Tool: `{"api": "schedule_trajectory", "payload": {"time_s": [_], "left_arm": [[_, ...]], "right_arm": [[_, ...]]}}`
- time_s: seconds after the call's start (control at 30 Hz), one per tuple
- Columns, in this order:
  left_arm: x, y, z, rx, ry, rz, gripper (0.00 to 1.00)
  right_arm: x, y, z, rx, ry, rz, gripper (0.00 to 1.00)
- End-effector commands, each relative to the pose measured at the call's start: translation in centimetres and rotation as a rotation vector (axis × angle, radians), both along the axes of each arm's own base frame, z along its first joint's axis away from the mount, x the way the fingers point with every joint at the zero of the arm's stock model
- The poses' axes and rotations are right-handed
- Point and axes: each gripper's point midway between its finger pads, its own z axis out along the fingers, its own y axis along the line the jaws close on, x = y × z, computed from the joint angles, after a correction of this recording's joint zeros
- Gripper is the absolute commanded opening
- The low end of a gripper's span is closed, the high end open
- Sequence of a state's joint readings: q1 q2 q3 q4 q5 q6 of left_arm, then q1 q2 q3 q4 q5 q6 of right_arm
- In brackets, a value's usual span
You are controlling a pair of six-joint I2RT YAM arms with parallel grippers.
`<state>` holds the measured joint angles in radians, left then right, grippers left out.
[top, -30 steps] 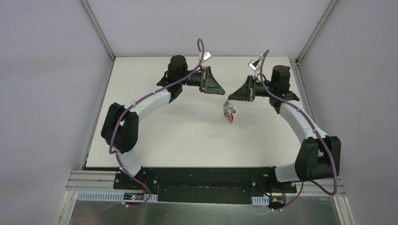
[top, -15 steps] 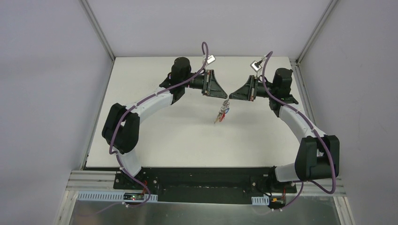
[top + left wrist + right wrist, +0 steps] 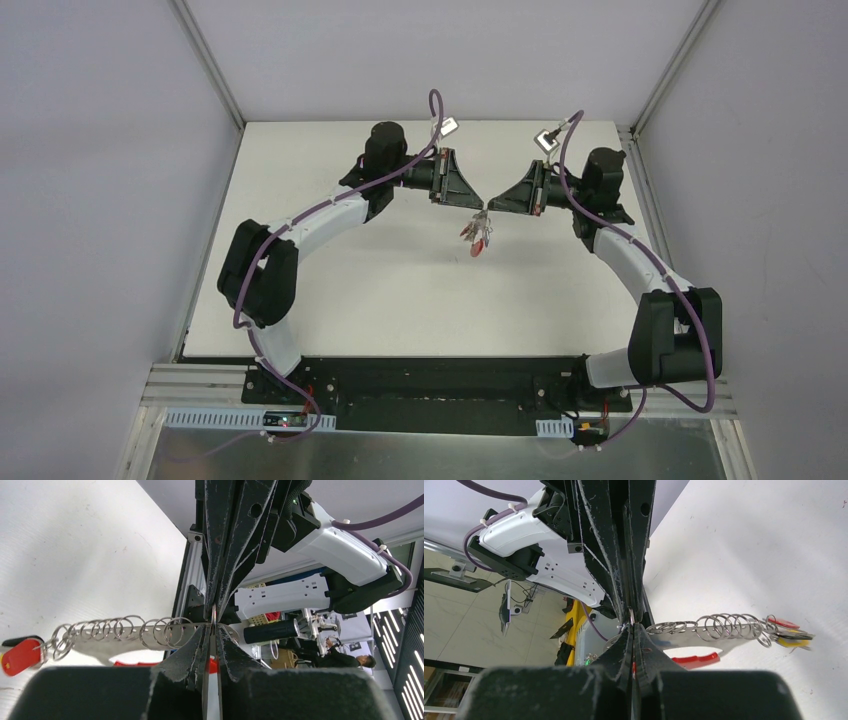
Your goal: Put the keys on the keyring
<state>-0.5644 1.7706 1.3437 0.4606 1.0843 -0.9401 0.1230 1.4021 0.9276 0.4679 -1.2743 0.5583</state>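
Left end effector (image 3: 212,635) has closed onto the keyring (image 3: 478,232) that the right end effector (image 3: 632,630) grips.

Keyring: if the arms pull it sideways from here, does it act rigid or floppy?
Body probably rigid: the keyring holds its curve pinched at one end. The split rings and keys hang loose, so likely swing and slide. Likely light: a tip pinch carries it.

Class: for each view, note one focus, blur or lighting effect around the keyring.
Top external: even, soft light, keyring tiny. Left wrist: rings sharp, left gripper up close a dark blur. Right wrist: keys smeared.
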Motion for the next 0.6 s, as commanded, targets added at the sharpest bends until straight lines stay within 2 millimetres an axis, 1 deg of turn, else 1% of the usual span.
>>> {"api": "schedule_trajectory", "payload": {"time_s": [0.0, 0.13, 0.27, 0.4, 0.43, 0.5, 0.57], "left_arm": [[-0.5, -0.9, 1.6, -0.028, -0.047, -0.027, 0.09], [-0.4, -1.1, 1.7, -0.028, -0.046, -0.029, 0.07], [-0.4, -1.1, 1.8, -0.028, -0.048, -0.033, 0.0], [-0.8, -1.0, 1.7, -0.014, -0.067, -0.057, 0.0], [-0.9, -0.8, 1.4, 0.008, -0.073, -0.067, 0.0], [-1.4, -0.3, 0.6, 0.082, -0.101, -0.09, 0.0], [-2.3, 0.5, -0.2, 0.179, -0.151, -0.132, 0.0]], "right_arm": [[-0.7, -0.1, 1.3, 0.02, -0.08, 0.027, 0.0], [-1.0, 0.0, 1.1, 0.02, -0.081, 0.037, 0.0], [-1.3, 0.1, 0.9, 0.019, -0.086, 0.049, 0.0], [-1.4, 0.0, 1.2, 0.018, -0.102, 0.053, 0.0], [-1.5, 0.0, 1.2, 0.018, -0.108, 0.059, 0.02], [-1.7, -0.2, 1.3, 0.011, -0.121, 0.078, 0.09], [-2.0, -0.3, 1.5, -0.013, -0.087, 0.11, 0.2]]}}
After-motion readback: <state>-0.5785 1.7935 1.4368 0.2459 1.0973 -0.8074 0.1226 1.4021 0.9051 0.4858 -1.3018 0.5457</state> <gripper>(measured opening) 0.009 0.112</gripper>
